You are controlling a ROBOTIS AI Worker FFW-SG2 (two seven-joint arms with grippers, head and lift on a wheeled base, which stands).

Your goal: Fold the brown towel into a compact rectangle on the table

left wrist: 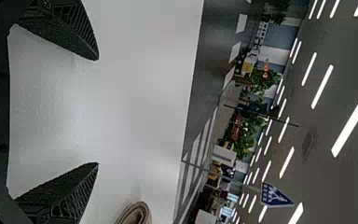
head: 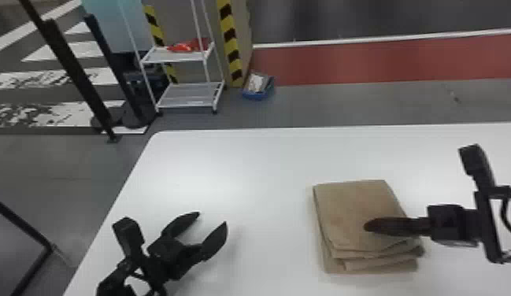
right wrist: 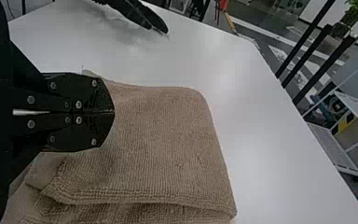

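The brown towel point(head: 354, 204) lies on the white table point(head: 226, 157), toward the robot's right, folded into a squarish stack. Its upper face looks fairly smooth, while along the near side I can see several layers, their edges not quite lined up. Over that stack is the right hand point(head: 366, 226), its two fingers pressed together, tips above the cloth; I can't tell whether they touch it. The left hand point(head: 212, 218) is spread wide over bare tabletop, well apart from the towel, with nothing between its fingers.

Past the table's far edge, on the floor, there's a blue bin point(head: 256, 95) with something pale point(head: 257, 83) in it, too small for me to make out. Near it stands a white rack point(head: 171, 57) with two shelves, and a bright red item point(head: 181, 47) sits on the upper one.
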